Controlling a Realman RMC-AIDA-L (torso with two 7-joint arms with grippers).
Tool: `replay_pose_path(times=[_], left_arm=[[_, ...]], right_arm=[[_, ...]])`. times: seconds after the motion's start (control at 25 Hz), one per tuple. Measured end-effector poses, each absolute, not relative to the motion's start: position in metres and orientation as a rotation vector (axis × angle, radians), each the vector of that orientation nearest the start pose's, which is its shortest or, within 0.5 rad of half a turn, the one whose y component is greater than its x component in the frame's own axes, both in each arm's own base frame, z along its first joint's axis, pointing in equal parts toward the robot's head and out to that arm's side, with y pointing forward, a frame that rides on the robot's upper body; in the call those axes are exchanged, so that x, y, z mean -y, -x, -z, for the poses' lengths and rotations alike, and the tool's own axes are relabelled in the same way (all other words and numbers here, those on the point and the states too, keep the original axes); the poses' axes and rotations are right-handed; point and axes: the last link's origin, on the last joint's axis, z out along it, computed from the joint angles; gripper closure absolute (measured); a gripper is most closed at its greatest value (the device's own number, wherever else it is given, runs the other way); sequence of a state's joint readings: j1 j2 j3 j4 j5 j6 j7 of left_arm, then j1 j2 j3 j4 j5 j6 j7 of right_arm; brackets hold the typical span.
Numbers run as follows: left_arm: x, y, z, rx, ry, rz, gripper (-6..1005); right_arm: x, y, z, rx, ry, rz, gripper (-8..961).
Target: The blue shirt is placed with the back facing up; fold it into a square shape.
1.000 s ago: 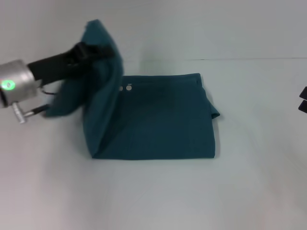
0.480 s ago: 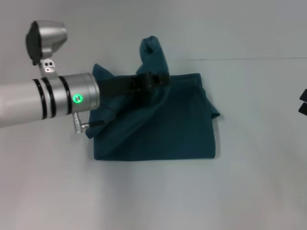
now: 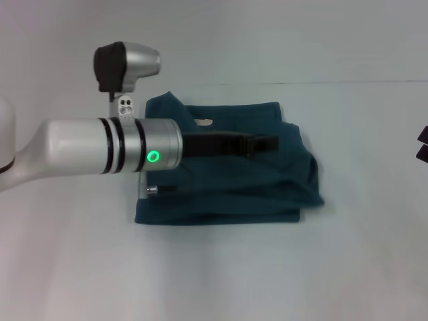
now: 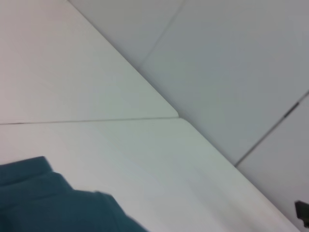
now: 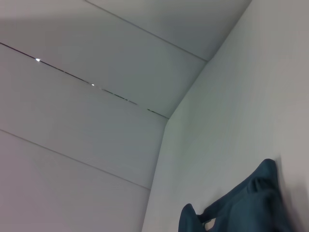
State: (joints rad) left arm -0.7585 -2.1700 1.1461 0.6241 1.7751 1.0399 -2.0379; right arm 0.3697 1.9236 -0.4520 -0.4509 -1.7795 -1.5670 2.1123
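Note:
The blue shirt [image 3: 227, 194] lies folded on the white table [image 3: 221, 274] in the head view. Its left part is now held over the right side and bulges past the right edge [image 3: 314, 184]. My left gripper [image 3: 267, 142] reaches from the left over the middle of the shirt, well above the table, its black fingers held together in a narrow bar on the folded layer. My right gripper [image 3: 422, 144] is parked at the right edge of the head view, apart from the shirt. The shirt also shows in the left wrist view [image 4: 48, 203] and in the right wrist view [image 5: 241, 203].
A small white label [image 3: 203, 122] shows near the shirt's far edge. My left arm's silver forearm [image 3: 100, 147] covers the shirt's left side. A seam in the table top runs behind the shirt.
My left gripper has swept from the far left across the shirt to the right, carrying the lifted left part over. That part is now held up over the right side.

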Motion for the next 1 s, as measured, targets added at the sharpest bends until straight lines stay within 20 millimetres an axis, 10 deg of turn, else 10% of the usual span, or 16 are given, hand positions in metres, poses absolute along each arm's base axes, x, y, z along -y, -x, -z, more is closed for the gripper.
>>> replay_pose_path(times=[0.28, 0.48, 1.0], left_arm=[[-0.391, 0.145, 0.061, 1.204, 2.620, 0.825, 676], [-0.396, 0.187, 0.023, 1.534, 2.300, 1.011, 349], [-0.354, 0.262, 0.000, 2.176, 1.898, 0.994, 126]], right_arm=[[-0.299, -0.345, -0.081, -1.787, 1.869, -1.255, 312], [-0.299, -0.346, -0.081, -1.787, 1.869, -1.250, 312], [-0.299, -0.347, -0.076, -1.804, 1.890, -1.205, 313]])
